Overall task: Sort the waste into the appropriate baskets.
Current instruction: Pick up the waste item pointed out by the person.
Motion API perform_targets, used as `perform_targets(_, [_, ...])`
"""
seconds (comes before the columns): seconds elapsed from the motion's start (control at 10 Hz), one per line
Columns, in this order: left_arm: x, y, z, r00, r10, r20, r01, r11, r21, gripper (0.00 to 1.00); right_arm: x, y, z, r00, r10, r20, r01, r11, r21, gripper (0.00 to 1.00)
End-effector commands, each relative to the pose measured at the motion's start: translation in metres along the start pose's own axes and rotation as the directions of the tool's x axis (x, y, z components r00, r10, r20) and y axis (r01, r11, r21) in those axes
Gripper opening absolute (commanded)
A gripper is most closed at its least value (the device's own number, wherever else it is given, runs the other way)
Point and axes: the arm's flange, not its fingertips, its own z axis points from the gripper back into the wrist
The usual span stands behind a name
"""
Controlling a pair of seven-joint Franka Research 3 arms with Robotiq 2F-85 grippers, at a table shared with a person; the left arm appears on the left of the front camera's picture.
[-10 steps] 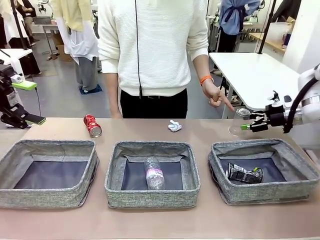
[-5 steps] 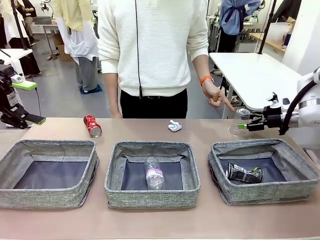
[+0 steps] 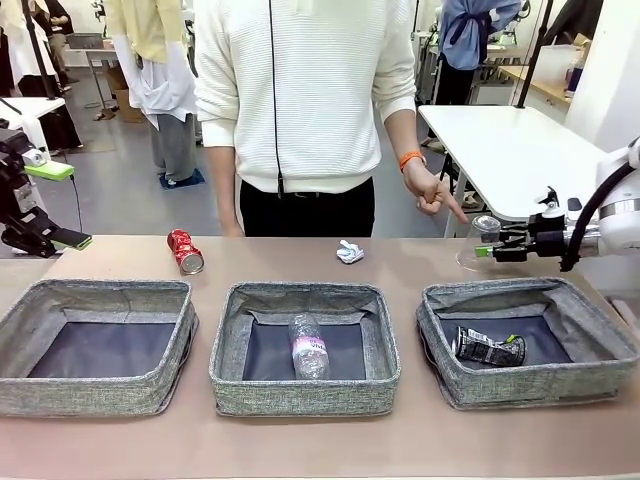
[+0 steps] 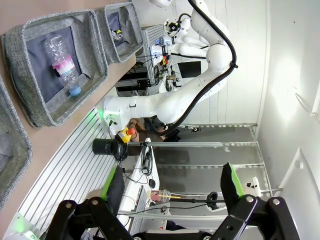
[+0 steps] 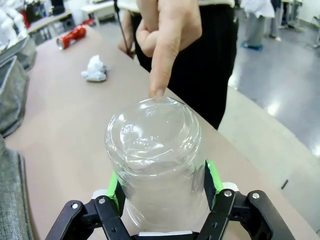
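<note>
My right gripper (image 3: 492, 250) (image 5: 162, 186) is shut on the clear plastic cup (image 3: 478, 244) (image 5: 154, 160), which it holds sideways just above the table behind the right basket (image 3: 520, 292). The crushed dark can (image 3: 488, 347) lies in that basket. The middle basket (image 3: 305, 293) (image 4: 30, 35) holds the clear bottle with a pink label (image 3: 308, 345) (image 4: 62, 60). The left basket (image 3: 100, 291) has nothing in it. Behind the baskets, the red soda can (image 3: 185, 251) (image 5: 74, 36) and the paper wad (image 3: 349, 252) (image 5: 94, 69) lie on the table. My left gripper (image 3: 62, 205) (image 4: 172, 187) hangs open at the far left, off the table.
A person in a white sweater stands at the far side, with a hand (image 3: 432, 192) (image 5: 165, 30) pointing a finger down at the cup's base. A white table (image 3: 500, 150) stands behind on the right. Bare tabletop (image 3: 270, 255) stretches between the can and the wad.
My right gripper has closed in on the cup. The left arm and the litter have stayed put.
</note>
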Motion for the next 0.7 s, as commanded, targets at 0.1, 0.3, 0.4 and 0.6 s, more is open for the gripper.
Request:
perform_targets(0.1, [-0.001,-0.001,0.001,1.000,-0.019,-0.011,0.019,1.000,-0.002,1.00,-0.002,-0.002,-0.002,1.000,-0.008,-0.007,0.008,1.000,-0.018,0.23])
perform_targets(0.3, [-0.001,-0.001,0.001,1.000,-0.019,-0.011,0.019,1.000,-0.002,1.00,-0.002,-0.003,0.002,1.000,-0.015,-0.014,0.015,1.000,-0.028,0.03])
perform_targets(0.4, [-0.001,-0.001,0.001,1.000,-0.019,-0.011,0.019,1.000,-0.002,1.00,-0.001,-0.003,0.006,1.000,-0.024,-0.020,0.023,0.999,-0.041,0.17])
perform_targets(0.6, [-0.001,-0.001,0.001,1.000,-0.019,-0.011,0.019,1.000,-0.002,1.00,0.002,-0.005,0.014,0.999,-0.035,-0.027,0.034,0.998,-0.046,0.00])
